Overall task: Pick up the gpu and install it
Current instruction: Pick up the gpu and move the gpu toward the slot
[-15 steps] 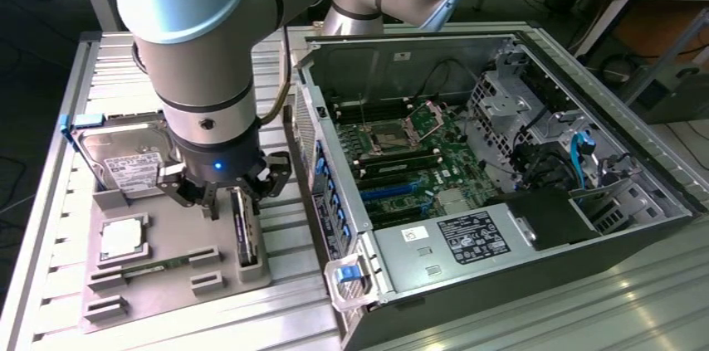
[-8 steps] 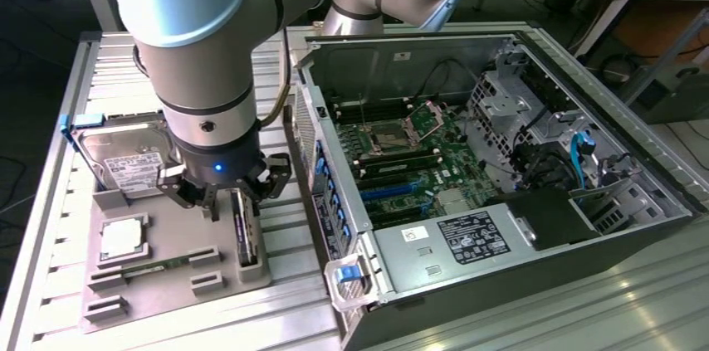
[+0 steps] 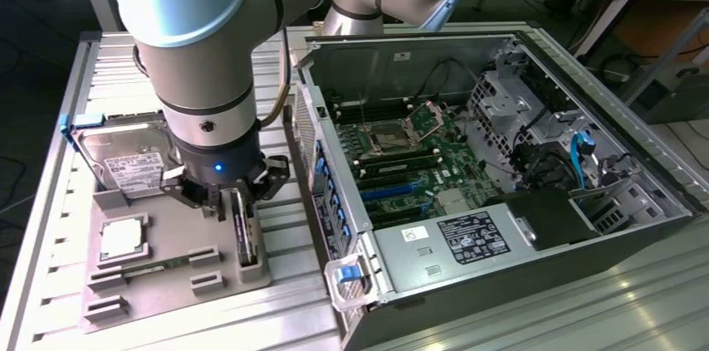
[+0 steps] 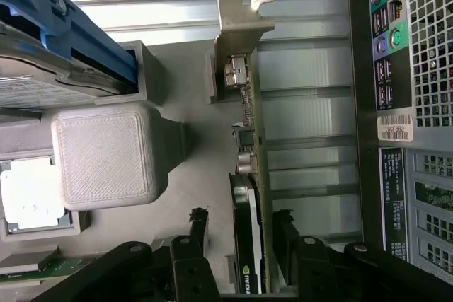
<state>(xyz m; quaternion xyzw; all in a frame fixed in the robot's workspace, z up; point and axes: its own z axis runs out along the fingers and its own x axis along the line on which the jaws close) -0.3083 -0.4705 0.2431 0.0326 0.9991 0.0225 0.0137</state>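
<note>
Item: gpu, edge-up between the parted jaws of my gripper, nothing gripped yet. Likely light, rigid, fragile; I'd clamp its flat faces mid-card.

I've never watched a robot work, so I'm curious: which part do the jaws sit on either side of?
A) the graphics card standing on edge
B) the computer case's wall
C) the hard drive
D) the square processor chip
A: in the wrist view the jaws straddle the graphics card, which stands on edge in the gray tray.

NVIDIA on the gpu, barcode label on the computer case
</note>
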